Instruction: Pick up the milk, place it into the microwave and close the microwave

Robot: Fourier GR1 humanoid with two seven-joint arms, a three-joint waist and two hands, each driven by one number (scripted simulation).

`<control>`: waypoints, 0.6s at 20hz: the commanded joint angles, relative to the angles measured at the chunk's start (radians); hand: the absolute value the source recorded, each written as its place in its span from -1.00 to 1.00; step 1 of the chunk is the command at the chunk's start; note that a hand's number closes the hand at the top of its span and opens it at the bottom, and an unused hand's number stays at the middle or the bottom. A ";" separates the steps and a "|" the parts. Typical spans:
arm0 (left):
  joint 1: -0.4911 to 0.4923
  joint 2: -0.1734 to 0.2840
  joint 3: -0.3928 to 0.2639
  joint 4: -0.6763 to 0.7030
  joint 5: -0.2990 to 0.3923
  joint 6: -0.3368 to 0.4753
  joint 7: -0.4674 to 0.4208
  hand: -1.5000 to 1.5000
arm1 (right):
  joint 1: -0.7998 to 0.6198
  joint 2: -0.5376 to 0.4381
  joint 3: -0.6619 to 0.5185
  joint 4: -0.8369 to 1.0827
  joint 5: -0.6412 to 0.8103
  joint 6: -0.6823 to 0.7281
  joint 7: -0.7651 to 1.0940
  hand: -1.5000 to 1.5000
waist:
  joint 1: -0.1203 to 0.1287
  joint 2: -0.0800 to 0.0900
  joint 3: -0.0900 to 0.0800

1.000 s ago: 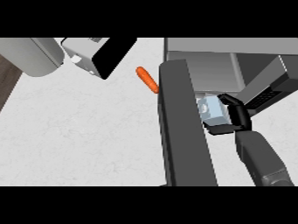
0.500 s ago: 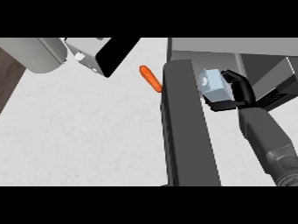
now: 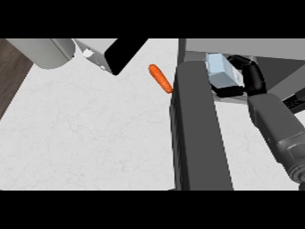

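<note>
Now my right hand [image 3: 247, 76] has its fingers and thumb curled round the milk carton [image 3: 219, 71], and over the last second I have carried it away from me, from a spot near the open door's middle up to the far end, so the carton sits at the mouth of the microwave [image 3: 273, 58], just past the door's far edge. I judge that the pick-up is done and the placing is well under way; what remains is to push the carton further inside, let go, pull the forearm out and swing the door shut. Whether the carton already rests on the microwave's floor I cannot tell from this view. The microwave door [image 3: 197, 134] stands open as a long dark slab immediately left of my forearm, running from the near edge to the cavity; it is the thing I must not clip on the way out. A carrot [image 3: 159, 78] lies on the white counter [image 3: 82, 134] just left of the door's far end, close enough that it might matter when the door moves. My left hand is not in view. At the far left sit a grey rounded object and a dark-fronted box [image 3: 112, 53], well apart from the work.
</note>
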 commanded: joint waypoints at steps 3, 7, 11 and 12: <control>-0.040 0.031 0.027 -0.004 0.053 0.005 0.007 -1.00 | -0.034 -0.036 0.001 0.020 0.021 -0.129 0.041 1.00 | 0.032 0.017 0.001; -0.051 0.035 -0.003 -0.028 0.061 0.016 0.036 -1.00 | -0.063 -0.050 -0.009 0.025 0.019 -0.176 0.065 1.00 | 0.048 0.028 0.004; -0.089 0.050 0.001 0.006 0.033 0.011 0.031 -1.00 | -0.084 -0.083 -0.008 0.038 0.025 -0.173 0.092 1.00 | 0.050 0.037 0.003; -0.088 0.058 0.023 0.008 0.056 0.011 0.025 -1.00 | -0.092 -0.117 -0.004 0.039 0.032 -0.173 0.107 1.00 | 0.062 0.039 0.003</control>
